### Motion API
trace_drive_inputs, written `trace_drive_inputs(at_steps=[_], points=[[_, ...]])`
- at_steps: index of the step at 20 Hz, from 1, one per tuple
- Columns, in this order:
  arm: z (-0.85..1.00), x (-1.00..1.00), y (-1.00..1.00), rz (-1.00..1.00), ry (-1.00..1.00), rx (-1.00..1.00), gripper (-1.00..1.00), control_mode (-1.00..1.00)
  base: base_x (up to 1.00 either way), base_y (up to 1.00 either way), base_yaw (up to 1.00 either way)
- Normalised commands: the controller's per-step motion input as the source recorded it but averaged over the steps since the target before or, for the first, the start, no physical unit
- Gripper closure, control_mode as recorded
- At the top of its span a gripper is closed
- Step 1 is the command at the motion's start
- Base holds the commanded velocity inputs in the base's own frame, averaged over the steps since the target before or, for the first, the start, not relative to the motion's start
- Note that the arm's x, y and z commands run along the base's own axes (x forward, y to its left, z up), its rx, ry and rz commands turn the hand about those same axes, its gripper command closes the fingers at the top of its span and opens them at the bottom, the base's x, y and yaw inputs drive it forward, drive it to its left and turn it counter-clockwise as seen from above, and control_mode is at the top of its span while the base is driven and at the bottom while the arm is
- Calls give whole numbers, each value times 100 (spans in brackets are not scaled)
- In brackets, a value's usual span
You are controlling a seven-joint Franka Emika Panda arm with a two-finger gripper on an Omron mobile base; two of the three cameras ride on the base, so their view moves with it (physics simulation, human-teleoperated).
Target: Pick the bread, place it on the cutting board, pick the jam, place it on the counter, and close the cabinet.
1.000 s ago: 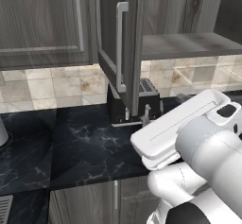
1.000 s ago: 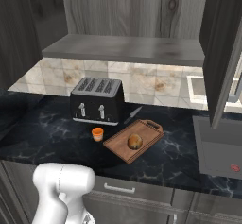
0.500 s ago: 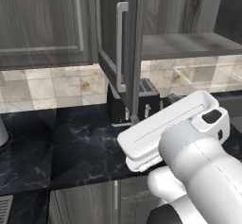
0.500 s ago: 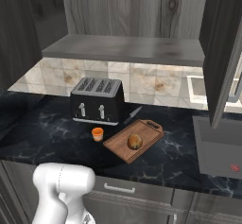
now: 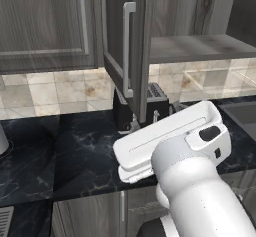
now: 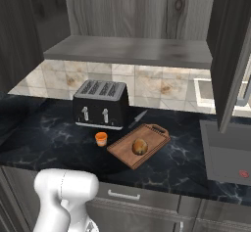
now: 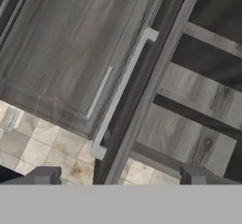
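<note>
Since 1 second ago, my white arm has swung lower and nearer to the left base camera, and its forearm now covers more of the counter (image 5: pixel 75 151) in front of the toaster (image 6: pixel 101 104); bread, jam and board lie where they lay before.

On the black marble, the bread (image 6: pixel 140 147) sits on the cutting board (image 6: pixel 122 151), roughly at its middle. The jam (image 6: pixel 101 138) stands upright on the counter just left of the board and just in front of the toaster, touching neither. A dark knife (image 6: pixel 138 119) lies between the toaster and the board's far edge.

The cabinet (image 6: pixel 132 15) above is open, its door (image 5: pixel 120 46) swung out edge-on toward me in the left base view, silver bar handle (image 5: pixel 127 48) running down its face. A second door hangs open at the right of the right base view.

My gripper (image 7: pixel 118 176) points up at that door: in the hand view the handle runs diagonally across the frame, well beyond my 2 fingertips (image 7: pixel 45 176). The tips stand wide apart with nothing between them, touching nothing. Pale tiled backsplash (image 7: pixel 28 138) shows below the door's lower edge.
</note>
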Motion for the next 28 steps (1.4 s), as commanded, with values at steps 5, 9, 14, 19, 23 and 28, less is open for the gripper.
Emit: trace_drive_inputs(at_steps=[5, 9, 14, 19, 23, 28], points=[[-27, 3, 4, -11, -7, 0, -100, -100, 0, 0, 0], [-24, 8, 9, -13, -4, 0, -100, -100, 0, 0, 0], [-18, 9, 13, -14, -2, 0, -100, -100, 0, 0, 0], [-19, 12, 15, -13, -2, 0, -100, -100, 0, 0, 0], [-14, 22, 14, -13, -4, 0, -100, -100, 0, 0, 0], [-3, 25, 10, -13, -8, 0, -100, -100, 0, 0, 0]])
